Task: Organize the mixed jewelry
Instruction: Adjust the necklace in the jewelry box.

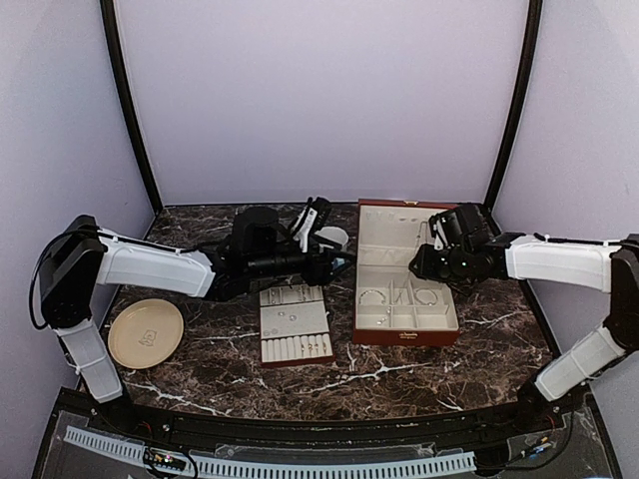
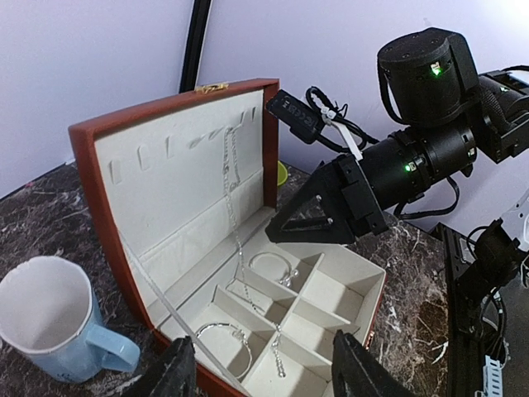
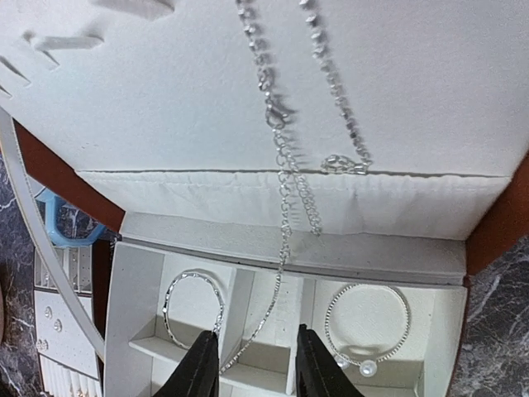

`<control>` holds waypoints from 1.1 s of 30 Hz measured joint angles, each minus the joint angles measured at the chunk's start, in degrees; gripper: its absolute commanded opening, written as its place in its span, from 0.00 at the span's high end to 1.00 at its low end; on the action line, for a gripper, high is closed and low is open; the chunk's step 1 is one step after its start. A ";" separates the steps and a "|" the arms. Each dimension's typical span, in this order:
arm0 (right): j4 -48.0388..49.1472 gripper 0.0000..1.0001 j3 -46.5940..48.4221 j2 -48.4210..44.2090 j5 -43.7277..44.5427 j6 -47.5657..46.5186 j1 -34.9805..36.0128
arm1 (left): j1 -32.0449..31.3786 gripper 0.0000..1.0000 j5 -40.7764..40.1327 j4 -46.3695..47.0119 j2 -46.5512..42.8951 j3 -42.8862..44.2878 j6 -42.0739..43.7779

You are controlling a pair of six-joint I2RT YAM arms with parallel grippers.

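Fine silver chain (image 3: 283, 207) hangs down the box (image 3: 489, 222) lid into the middle compartment; wire bangles (image 3: 167, 313) flank it; right claw (image 3: 258, 364) narrow, still short of the chain, no pinch; left claw (image 2: 264, 372) wide, empty; chain's end lost beside the fingers.

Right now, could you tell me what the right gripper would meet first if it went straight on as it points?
Probably the fine silvery chain draped into the middle compartment of the red-brown cream-lined box; depth is unclear.
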 measured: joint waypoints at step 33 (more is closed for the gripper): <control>6.43 0.81 3.72 12.70 7.61 1.03 1.44 | 0.11 0.42 -5.51 -2.10 -3.56 -5.75 -0.92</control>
